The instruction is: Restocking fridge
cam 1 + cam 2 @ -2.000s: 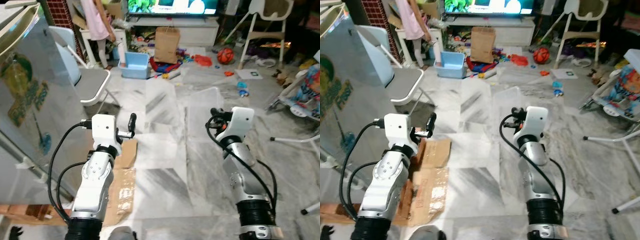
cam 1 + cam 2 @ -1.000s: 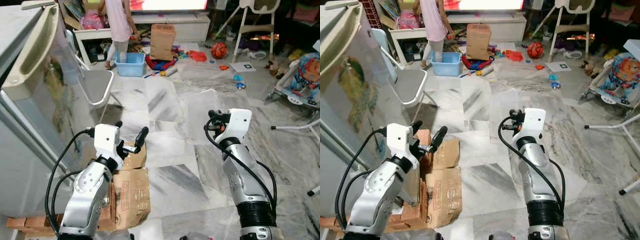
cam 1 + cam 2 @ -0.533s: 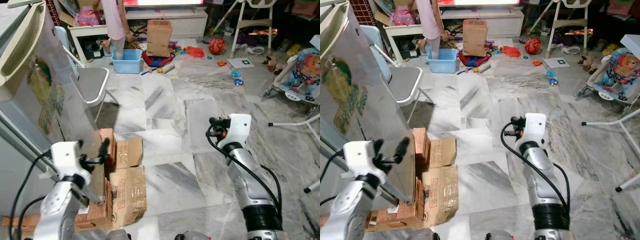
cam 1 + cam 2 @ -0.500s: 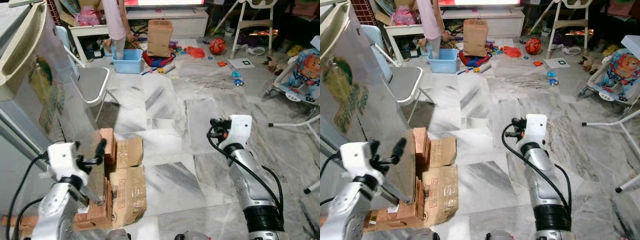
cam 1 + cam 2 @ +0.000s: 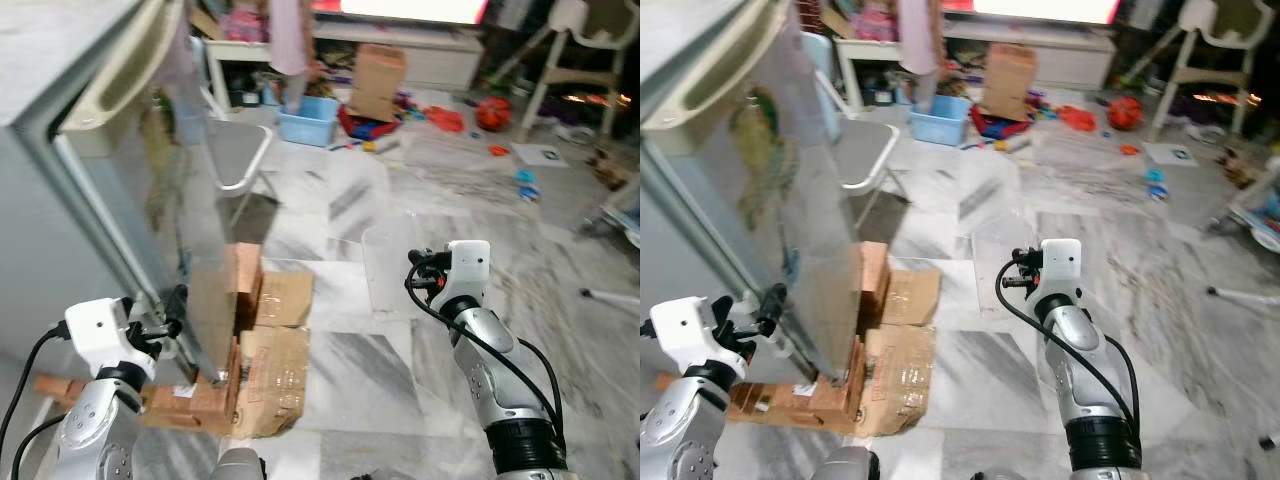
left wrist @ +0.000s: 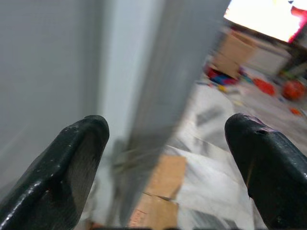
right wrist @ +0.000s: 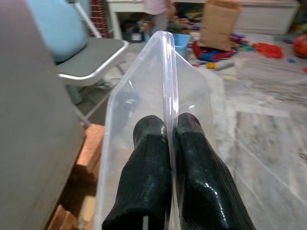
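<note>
Fridge door [image 5: 190,190] btwn left gripper [image 6: 168,148] fingers

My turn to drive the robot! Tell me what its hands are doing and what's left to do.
Left gripper: open, fingers either side of the fridge door's edge, low down.
Right gripper: shut on the wall of a clear plastic container, held out over the marble floor.
Fridge door stands shut; flattened cardboard and bricks lie at its foot.
Done: container picked up, fridge reached.
Left: probably swing the door open, then put the container inside. A person stands at the far end.
</note>
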You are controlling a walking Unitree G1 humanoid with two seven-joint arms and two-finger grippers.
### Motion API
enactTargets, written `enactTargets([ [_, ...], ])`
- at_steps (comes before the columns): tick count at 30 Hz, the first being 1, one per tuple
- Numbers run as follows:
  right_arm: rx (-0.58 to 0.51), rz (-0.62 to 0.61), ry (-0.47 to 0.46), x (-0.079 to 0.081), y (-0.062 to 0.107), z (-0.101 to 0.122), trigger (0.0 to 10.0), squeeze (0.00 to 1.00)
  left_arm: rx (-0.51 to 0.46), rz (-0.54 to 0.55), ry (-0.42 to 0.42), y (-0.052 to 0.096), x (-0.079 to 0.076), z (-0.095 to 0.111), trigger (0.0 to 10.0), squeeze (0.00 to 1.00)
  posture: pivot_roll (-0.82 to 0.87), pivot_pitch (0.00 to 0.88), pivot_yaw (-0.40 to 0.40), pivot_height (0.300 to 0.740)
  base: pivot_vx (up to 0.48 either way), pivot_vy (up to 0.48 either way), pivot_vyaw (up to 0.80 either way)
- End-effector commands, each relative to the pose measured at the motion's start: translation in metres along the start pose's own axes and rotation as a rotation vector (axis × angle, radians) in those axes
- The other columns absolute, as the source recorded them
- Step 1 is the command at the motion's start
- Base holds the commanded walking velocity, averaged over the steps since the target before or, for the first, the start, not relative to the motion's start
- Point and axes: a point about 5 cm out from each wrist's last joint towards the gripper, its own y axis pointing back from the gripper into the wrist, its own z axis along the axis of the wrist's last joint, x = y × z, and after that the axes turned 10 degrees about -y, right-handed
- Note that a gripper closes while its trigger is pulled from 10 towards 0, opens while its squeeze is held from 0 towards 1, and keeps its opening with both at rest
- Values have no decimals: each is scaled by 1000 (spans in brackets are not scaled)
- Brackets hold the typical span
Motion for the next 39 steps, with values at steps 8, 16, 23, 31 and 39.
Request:
enactTargets([
  [8, 7, -24, -14, -7, -1, 5, 10000, 0, 18, 83, -71, -30, 8, 5, 10000, 0, 56, 0, -58, 740, 0, 0, 230],
  [16, -9, -43, -16, -8, 2, 11, 10000, 0, -9, 114, -150, -67, 2, 24, 10000, 0, 28, 0, -44, 740, 0, 0, 0],
  [23, 31, -26, -31, -11, 13, 5, 10000, 0, -39, -123, -290, -84, -40, 32, 10000, 0, 23, 0, -37, 740, 0, 0, 0],
  [31, 87, 57, -39, -10, 27, 1, 10000, 0, -93, -238, -316, -82, -64, 43, 10000, 0, 25, 0, -34, 740, 0, 0, 0],
  [39, 102, 49, -43, -13, 28, 1, 10000, 0, -132, -453, -328, -68, -100, 49, 10000, 0, 33, 0, -40, 740, 0, 0, 0],
])
